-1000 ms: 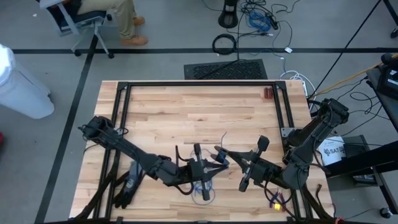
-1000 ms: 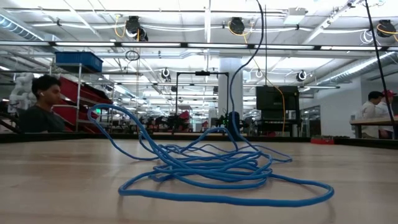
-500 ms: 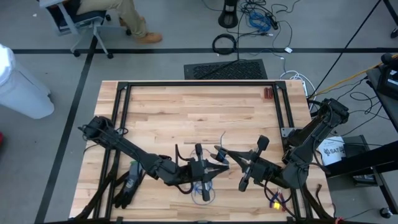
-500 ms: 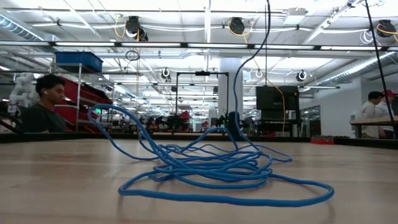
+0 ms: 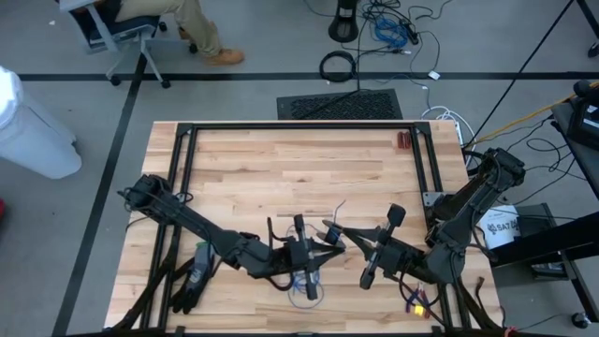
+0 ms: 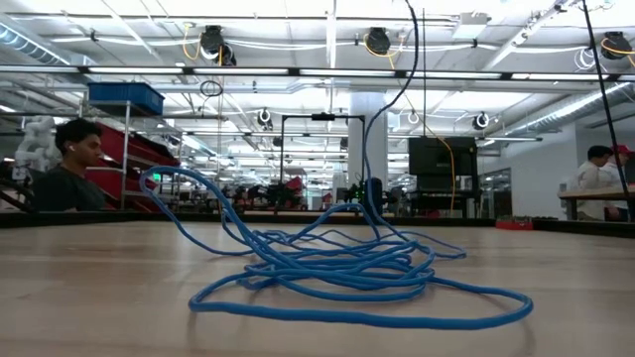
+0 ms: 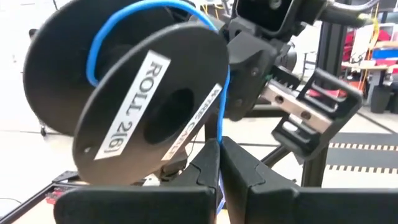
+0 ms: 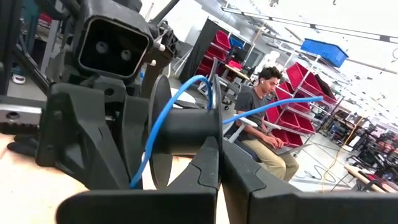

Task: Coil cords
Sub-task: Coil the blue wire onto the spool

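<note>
The thin blue wire lies as a loose tangled pile [image 6: 347, 273] on the wooden table near its front edge [image 5: 305, 292]. One strand [image 6: 369, 149] rises from the pile toward the grippers. A black spool [image 7: 134, 93] labelled "ROLL 2(6)" carries a few turns of the wire. My right gripper [image 5: 339, 236] is shut on the spool above the pile. My left gripper [image 5: 314, 251] is right beside the spool, shut on the wire. My left gripper pinches a single strand of the blue wire [image 7: 219, 134] between its two fingers, just below where the strand leaves the spool. That short stretch runs straight from the spool's rim into the fingers. My right gripper pinches the rim of the spool's near flange [image 8: 214, 134] between its two fingers. The spool is lifted clear of the table with its axle about level. The blue wire [image 8: 163, 134] runs round the hub.
A black rail frame [image 5: 299, 128] borders the work area. A black glove [image 5: 192, 279] lies at the front left, small hand tools [image 5: 414, 301] at the front right, and a small red object [image 5: 402, 140] at the far right. People sit beyond the table [image 6: 64, 169].
The strand rising from the pile has swung a little to one side and back. The pile on the table has kept its shape, and both grippers have stayed shut and almost still.
</note>
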Robot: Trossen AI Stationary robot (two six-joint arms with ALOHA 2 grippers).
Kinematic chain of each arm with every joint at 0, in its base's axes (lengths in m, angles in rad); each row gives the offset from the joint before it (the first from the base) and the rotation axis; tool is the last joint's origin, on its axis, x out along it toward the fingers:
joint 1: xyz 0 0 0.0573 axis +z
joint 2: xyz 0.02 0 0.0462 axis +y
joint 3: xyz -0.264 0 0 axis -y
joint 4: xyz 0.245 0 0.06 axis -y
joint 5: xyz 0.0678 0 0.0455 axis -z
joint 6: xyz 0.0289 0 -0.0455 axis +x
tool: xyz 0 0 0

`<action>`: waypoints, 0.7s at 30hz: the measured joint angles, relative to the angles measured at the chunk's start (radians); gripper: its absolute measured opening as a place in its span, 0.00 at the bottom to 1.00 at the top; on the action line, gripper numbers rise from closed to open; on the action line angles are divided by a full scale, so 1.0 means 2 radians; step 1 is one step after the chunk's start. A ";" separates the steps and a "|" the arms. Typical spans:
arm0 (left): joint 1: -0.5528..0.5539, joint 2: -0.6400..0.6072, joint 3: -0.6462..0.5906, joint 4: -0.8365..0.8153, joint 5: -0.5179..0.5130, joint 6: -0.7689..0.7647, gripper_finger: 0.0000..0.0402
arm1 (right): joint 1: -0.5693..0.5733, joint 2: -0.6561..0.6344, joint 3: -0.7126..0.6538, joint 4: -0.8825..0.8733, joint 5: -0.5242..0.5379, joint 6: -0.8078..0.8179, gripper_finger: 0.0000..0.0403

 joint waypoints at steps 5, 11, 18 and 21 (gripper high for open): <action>-0.001 0.000 0.000 -0.005 0.001 0.002 0.04 | 0.000 0.000 0.000 0.000 0.000 -0.002 0.00; -0.007 0.000 0.000 0.003 0.004 0.014 0.19 | 0.000 0.000 0.000 0.000 0.000 -0.004 0.00; -0.015 0.000 0.000 0.005 0.004 0.013 0.27 | 0.006 0.000 0.000 0.005 0.004 -0.015 0.00; -0.024 0.000 0.000 0.004 0.005 0.015 0.27 | 0.013 0.000 0.000 0.025 0.006 -0.033 0.00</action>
